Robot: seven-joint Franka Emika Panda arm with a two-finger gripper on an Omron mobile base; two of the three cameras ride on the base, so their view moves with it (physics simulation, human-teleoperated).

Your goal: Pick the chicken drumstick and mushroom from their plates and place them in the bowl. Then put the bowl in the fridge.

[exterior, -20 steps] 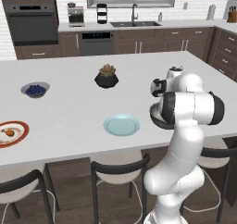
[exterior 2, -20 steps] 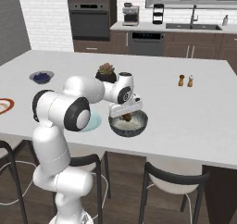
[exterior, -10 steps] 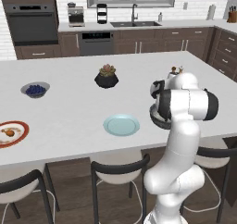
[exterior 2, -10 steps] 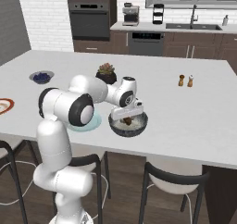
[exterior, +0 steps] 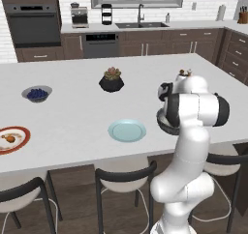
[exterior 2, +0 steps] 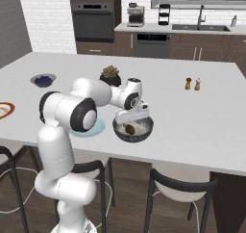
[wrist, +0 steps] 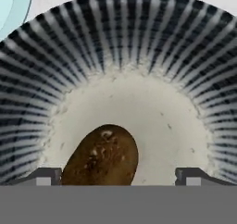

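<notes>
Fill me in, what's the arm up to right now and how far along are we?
The gripper hangs open just over the bowl on the island counter, and the mushroom lies on the bowl's pale floor between the fingertips, not gripped. The pale blue plate beside the bowl is bare. The chicken drumstick is on the red-rimmed plate at the far left of the counter, not yet picked up.
</notes>
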